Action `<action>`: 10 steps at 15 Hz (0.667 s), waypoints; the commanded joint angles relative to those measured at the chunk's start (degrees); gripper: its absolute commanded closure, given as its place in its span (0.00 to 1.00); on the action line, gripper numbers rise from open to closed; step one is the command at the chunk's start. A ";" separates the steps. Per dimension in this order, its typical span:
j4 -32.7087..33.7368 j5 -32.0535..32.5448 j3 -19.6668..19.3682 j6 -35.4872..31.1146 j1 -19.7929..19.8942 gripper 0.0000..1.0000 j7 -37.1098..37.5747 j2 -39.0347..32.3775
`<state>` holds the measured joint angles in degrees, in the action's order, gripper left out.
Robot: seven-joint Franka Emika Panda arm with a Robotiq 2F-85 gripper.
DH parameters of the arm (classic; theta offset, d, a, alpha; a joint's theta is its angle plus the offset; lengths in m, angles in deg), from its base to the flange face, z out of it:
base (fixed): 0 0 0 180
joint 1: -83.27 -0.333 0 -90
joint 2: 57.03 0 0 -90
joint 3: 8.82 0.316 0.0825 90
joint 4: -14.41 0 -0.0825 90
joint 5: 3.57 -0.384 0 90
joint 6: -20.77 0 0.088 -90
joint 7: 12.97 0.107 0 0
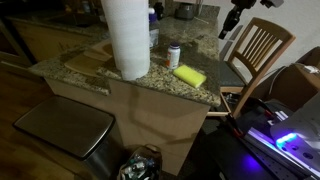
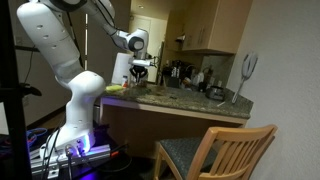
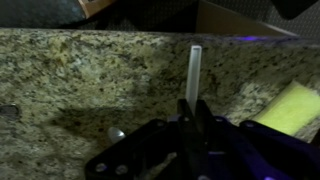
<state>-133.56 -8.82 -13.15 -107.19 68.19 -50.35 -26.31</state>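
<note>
Wrist view: pale stick (image 3: 194, 65) in pincer (image 3: 193, 106)

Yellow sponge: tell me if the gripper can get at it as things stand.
Probably yes: the sponge lies flat on the counter beside the gripper, with nothing between them in the wrist view. But the jaws are shut on a pale stick, so grasping it looks blocked.

Paper towel roll (image 1: 127, 38) on granite counter (image 1: 158, 76) w/ small bottle (image 1: 174, 55); wooden chair (image 1: 258, 50) nearby.
</note>
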 commanded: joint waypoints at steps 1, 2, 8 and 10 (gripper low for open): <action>6.46 0.13 -2.42 -6.27 4.80 0.97 2.95 -7.18; 8.86 0.04 -3.15 -7.92 5.92 0.97 3.97 -9.57; 13.30 -0.43 -3.13 -11.52 8.58 0.89 9.07 -13.53; 14.25 -0.47 -2.83 -11.58 8.72 0.97 9.83 -14.80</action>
<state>-119.38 -8.89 -17.06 -118.90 75.81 -40.29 -41.09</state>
